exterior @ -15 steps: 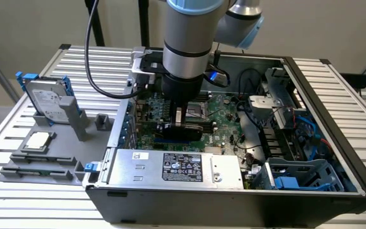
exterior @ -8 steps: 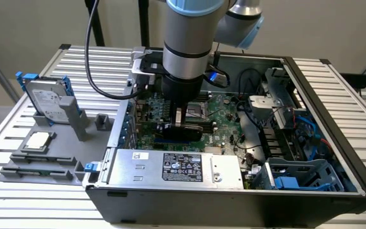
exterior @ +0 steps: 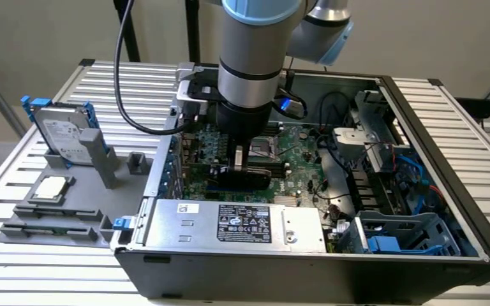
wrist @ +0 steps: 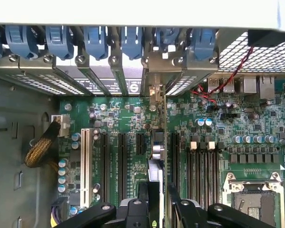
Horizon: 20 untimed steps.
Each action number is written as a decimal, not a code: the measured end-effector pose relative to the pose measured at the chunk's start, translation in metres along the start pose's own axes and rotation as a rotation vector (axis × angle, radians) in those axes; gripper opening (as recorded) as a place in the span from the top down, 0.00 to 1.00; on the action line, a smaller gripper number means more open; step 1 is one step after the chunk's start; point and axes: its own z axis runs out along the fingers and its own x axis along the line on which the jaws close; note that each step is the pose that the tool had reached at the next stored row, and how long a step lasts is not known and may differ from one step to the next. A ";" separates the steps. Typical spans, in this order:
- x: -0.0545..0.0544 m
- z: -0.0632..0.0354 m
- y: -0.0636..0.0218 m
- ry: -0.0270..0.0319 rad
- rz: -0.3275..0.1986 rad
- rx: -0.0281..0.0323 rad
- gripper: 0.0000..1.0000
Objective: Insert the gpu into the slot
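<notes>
One pincer (wrist: pixel 157 190) grips the gpu (wrist: pixel 156 171) (edge-on, upright) between its tips, over the motherboard (wrist: pixel 256 123).

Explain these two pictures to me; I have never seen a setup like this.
The thick grey and blue tube is a robot arm. Its end is down inside an open computer case that lies on a slatted metal table. One picture comes from a camera standing off the arm. The other comes from a camera on the arm's wrist and looks onto the green motherboard.

The gripper at the arm's end is shut on the gpu. This small card is seen edge-on between the black fingers, upright among the expansion slots. I cannot tell whether it is seated.

At the exterior view's left, the table holds a hard drive in a stand and a processor chip.
</notes>
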 end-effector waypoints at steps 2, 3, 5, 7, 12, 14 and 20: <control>0.000 0.0011 -0.0001 -0.0015 0.000 0.0001 0.74; 0.000 0.0017 -0.0001 -0.0026 0.000 0.0003 0.74; 0.000 0.0029 -0.0002 -0.0039 0.000 0.0002 0.74; 0.000 0.0042 -0.0002 -0.0041 0.000 -0.0002 0.74; 0.000 0.0064 -0.0001 -0.0045 0.000 0.0000 0.74; 0.000 0.0065 -0.0001 -0.0049 0.000 0.0001 0.74; 0.000 -0.0019 0.0003 -0.0071 0.000 0.0003 0.67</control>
